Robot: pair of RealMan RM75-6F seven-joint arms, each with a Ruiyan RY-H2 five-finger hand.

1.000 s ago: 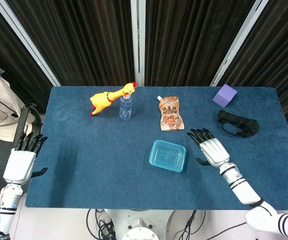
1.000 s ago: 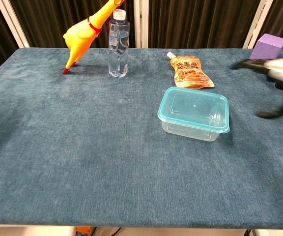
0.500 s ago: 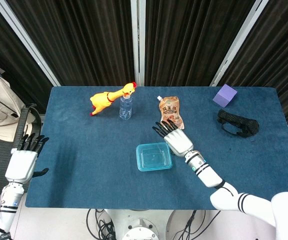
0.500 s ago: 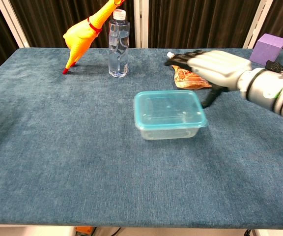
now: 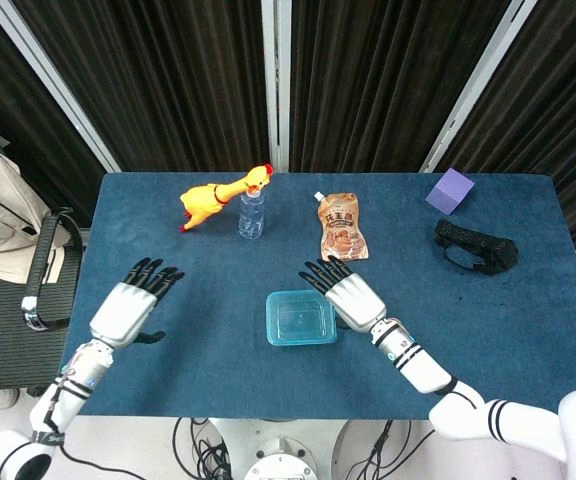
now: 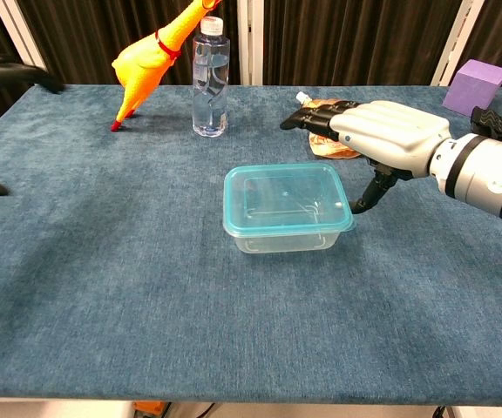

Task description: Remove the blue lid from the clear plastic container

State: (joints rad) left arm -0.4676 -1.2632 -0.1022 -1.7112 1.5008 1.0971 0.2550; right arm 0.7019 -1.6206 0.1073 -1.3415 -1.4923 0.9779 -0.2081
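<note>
1. Head view: the clear plastic container (image 5: 301,320) stood near the middle of the blue bench (image 5: 198,330), toward the near edge, with the blue lid (image 5: 301,316) seated on top.
2. Head view: the right hand (image 5: 348,296) lay just right of the container, fingers spread apart and extended toward the far side, holding nothing. Whether the palm edge touched the container wall could not be determined from this view.
3. Head view: the left hand (image 5: 133,308) was positioned over the left part of the bench, well apart from the container, fingers apart and empty.
4. Head view: along the far side stood a yellow rubber chicken (image 5: 220,198), a water bottle (image 5: 252,214) just right of it, a brown pouch (image 5: 342,229), a purple block (image 5: 450,190) and a black object (image 5: 476,247) at far right.
5. Chest view: the lid (image 6: 287,199) remained closed on the container (image 6: 288,237). The right hand (image 6: 382,136) hovered at the container's far right corner, fingers splayed, with the dark thumb tip (image 6: 362,205) reaching down to the lid rim.
6. Chest view: the left hand appeared only as a dark blur at the left frame edge (image 6: 11,73).
7. Chest view: the chicken (image 6: 151,61), bottle (image 6: 209,78), pouch (image 6: 325,146) and purple block (image 6: 475,82) occupied the far edge.
</note>
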